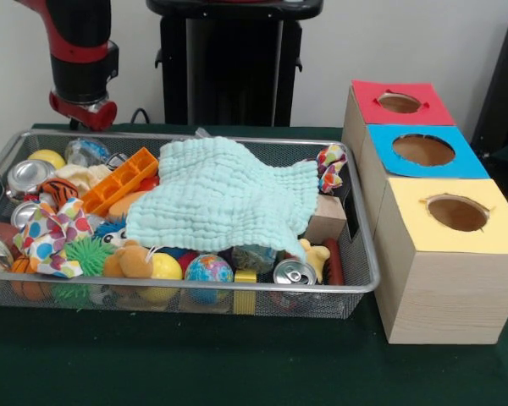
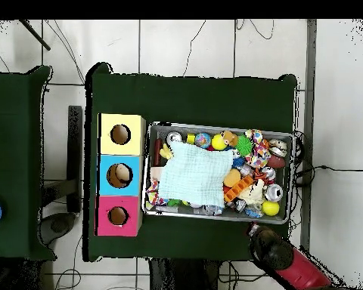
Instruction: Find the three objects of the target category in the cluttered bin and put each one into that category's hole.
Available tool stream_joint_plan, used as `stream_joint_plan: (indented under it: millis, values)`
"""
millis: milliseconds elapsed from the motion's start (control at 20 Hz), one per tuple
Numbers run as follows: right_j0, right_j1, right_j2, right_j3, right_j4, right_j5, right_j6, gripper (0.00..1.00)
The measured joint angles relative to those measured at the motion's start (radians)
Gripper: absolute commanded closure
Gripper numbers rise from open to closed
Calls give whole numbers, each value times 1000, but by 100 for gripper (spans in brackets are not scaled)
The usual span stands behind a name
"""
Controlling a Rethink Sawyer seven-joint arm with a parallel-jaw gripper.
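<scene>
The wire mesh bin (image 1: 366,254) is full of toys, with a mint green cloth (image 1: 224,199) spread over its middle. One clear shiny plastic bundle (image 1: 86,152) lies at the bin's far left corner, beside a yellow ball; in the overhead view it (image 2: 253,212) is near the bin's bottom right. Another glinting bundle (image 1: 254,257) peeks from under the cloth's near edge. The red-topped box's hole (image 1: 399,102) is at the far right; overhead it (image 2: 117,216) is lowest of the three. My gripper (image 1: 83,114) hangs just outside the bin's corner (image 2: 266,242), near the first bundle.
The blue-topped box (image 1: 423,150) and yellow-topped box (image 1: 457,213) stand in a row with the red one, right of the bin. Silver cans (image 1: 30,175) (image 1: 294,272), polka-dot cloths (image 1: 51,237) (image 1: 331,165), an orange block (image 1: 118,180) and balls fill the bin.
</scene>
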Motion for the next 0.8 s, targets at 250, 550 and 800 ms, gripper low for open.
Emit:
stream_joint_plan:
  millis: [250,550,800]
  values:
    - [34,-50,0,0,0,69,0,0]
    - [71,-138,-3,4,-1,198,0,0]
    - [82,-193,-3,3,-1,276,0,0]
